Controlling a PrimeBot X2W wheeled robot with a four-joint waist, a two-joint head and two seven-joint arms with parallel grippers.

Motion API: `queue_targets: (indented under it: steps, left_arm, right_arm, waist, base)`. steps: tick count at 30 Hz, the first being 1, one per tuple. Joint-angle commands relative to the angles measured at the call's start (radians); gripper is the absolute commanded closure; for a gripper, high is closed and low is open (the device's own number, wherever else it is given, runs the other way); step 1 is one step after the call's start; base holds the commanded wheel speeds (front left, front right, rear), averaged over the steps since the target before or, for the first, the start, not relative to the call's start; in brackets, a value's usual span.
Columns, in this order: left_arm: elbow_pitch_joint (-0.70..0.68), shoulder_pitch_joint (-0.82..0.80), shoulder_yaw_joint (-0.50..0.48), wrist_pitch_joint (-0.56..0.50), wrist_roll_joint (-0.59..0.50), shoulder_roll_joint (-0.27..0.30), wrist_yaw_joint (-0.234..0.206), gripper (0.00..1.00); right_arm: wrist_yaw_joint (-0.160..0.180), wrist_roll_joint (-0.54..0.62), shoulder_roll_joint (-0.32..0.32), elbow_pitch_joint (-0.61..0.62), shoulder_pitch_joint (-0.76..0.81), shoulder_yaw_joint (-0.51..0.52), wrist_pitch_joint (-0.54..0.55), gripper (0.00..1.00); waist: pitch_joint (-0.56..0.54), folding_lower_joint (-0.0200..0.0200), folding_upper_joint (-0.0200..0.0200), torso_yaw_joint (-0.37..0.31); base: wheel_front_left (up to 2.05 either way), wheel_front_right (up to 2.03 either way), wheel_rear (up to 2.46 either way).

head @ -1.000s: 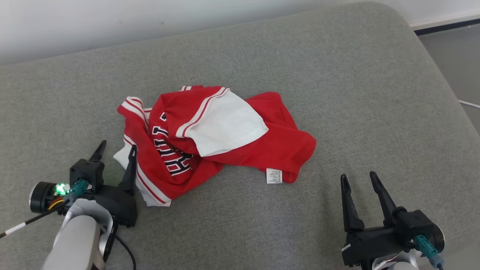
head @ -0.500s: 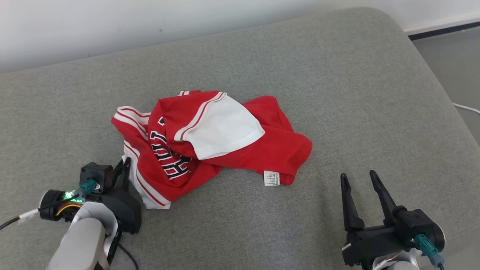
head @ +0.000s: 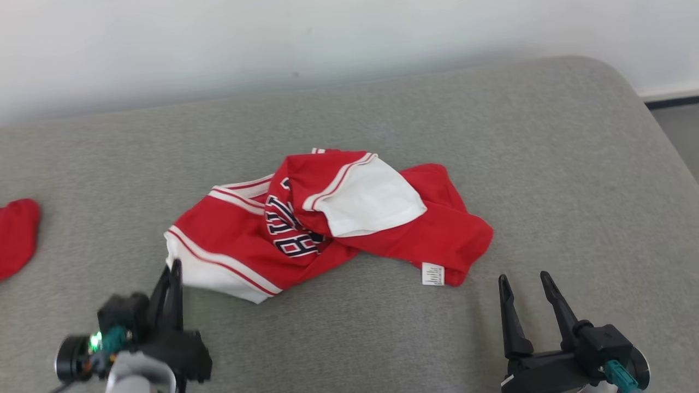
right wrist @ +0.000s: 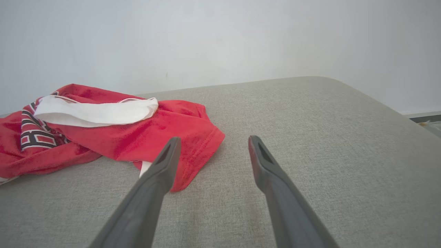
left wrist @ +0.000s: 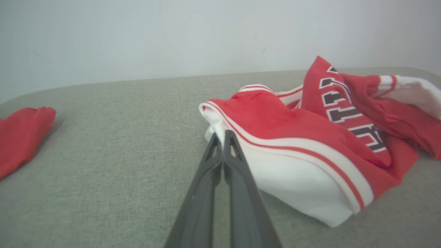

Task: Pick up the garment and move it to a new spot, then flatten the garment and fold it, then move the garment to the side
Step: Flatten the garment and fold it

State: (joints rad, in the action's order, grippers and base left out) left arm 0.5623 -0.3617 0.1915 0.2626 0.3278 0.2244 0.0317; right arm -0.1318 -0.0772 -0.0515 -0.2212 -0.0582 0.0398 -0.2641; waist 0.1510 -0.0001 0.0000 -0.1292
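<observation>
Two grippers sit low over a grey upholstered cushion [head: 546, 164] set against a pale wall. A crumpled red-and-white garment [head: 448, 234] lies near the cushion's middle.

The left gripper [head: 175, 267] has its fingers pressed fully together. Their tips are at the garment's white-hemmed corner on the robot's left, and they appear to pinch that corner, though the fabric between them is too thin to see. The right gripper [head: 523, 275] has its fingers spread wide and holds nothing. It sits just short of the garment's right end, near a small white label [head: 433, 274]. A second red cloth [head: 16, 234] lies well apart at the left edge of the head view.

The garment's long axis runs side to side across the head view, from the pinched corner at lower left to a bunched red end at right. A white panel [head: 371, 199] is folded over on top, beside dark lettering.

The step in hand looks like a short pull to spread the garment. To do it well, the pinch needs to be firm and the pull long enough for the bunched bulk to open out. The pull should be slow, since a one-corner hold on thin cloth may slip. The free gripper could take the labelled end.
</observation>
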Motion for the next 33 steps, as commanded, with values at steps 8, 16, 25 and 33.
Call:
queue_targets:
  steps: [8,16,25,33]
  left_arm:
    - [-0.226,0.281,-0.029,-0.007,0.05,-0.052,-0.085,1.0]
    - [-0.337,0.454,-0.041,-0.042,0.098,-0.083,-0.128,1.0]
    - [-0.293,0.465,-0.043,-0.026,0.115,-0.089,-0.116,0.0]
    - [-0.373,0.413,-0.096,0.003,0.036,-0.079,-0.099,0.0]
  right_arm:
    - [0.002,0.004,0.003,-0.004,0.032,0.008,-0.001,0.0]
    - [0.002,0.01,0.002,-0.008,0.036,0.004,0.0,0.0]
    - [0.002,0.011,0.002,-0.013,0.041,0.009,0.0,0.0]
    - [0.002,0.0,0.002,-0.02,0.043,0.009,0.0,0.0]
  waist:
    - [-0.068,0.0001,0.0,0.099]
    - [-0.079,0.0001,0.0,0.115]
    - [-0.088,0.0001,0.0,0.119]
    - [-0.109,0.0001,0.0,0.116]
  base:
    - [0.0,0.0,0.0]
    - [0.0,0.0,0.0]
    - [0.0,0.0,0.0]
    - [0.0,0.0,0.0]
